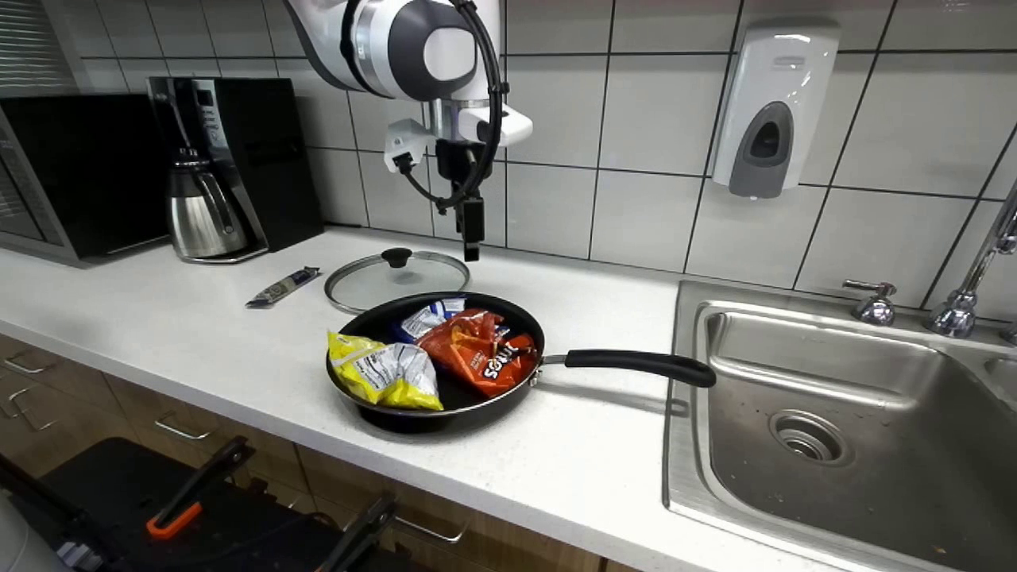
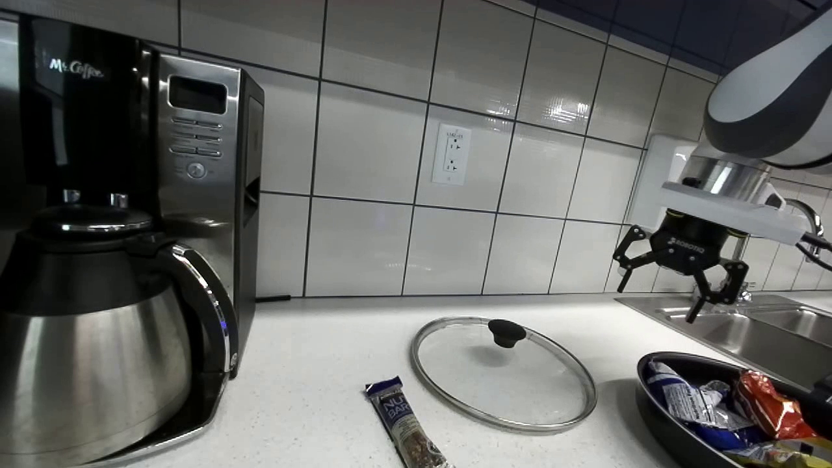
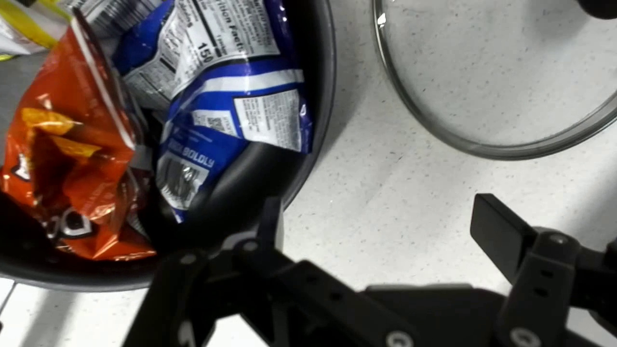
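Near the pan (image 2: 660,429), two o'clock from the lid (image 2: 504,380) in an exterior view, the end effector (image 2: 656,303) hangs released.

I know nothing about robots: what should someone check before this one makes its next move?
1. End effector open, nothing between its fingers: ok.
2. Frying pan resting on the countertop: ok.
3. Pan handle clear of the sink: not ok; in an exterior view its tip overlaps the sink's edge.
4. Yellow snack bag fully inside the pan: not ok; a corner pokes past the rim.
5. Doritos bag sealed: cannot tell.
6. Glass lid lying flat, knob up: ok.
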Tool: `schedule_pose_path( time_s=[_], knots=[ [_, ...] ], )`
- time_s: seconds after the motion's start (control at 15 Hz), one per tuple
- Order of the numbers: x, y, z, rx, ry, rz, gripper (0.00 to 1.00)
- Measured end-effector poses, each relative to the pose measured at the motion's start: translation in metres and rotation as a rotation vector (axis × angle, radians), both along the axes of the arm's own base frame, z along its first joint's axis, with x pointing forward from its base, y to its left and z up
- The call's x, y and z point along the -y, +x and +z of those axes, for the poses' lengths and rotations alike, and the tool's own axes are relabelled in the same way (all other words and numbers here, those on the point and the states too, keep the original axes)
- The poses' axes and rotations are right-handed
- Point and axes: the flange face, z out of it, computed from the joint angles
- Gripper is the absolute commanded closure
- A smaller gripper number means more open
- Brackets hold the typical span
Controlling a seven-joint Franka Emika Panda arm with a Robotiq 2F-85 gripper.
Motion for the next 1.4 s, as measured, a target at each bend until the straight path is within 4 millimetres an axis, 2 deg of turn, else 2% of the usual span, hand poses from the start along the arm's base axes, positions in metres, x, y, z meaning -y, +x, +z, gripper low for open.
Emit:
schedule_pose_path(
  time_s=[0.4,0.8,1.13,1.4],
  knots=[
    [-0.055,0.043,-0.014,-0.026,0.009,0.11,0.0],
    [-0.11,0.075,-0.033,-0.072,0.027,0.251,0.0],
    [-0.141,0.089,-0.046,-0.118,0.041,0.384,0.0],
    [-0.156,0.095,-0.055,-0.157,0.052,0.464,0.0]
  ],
)
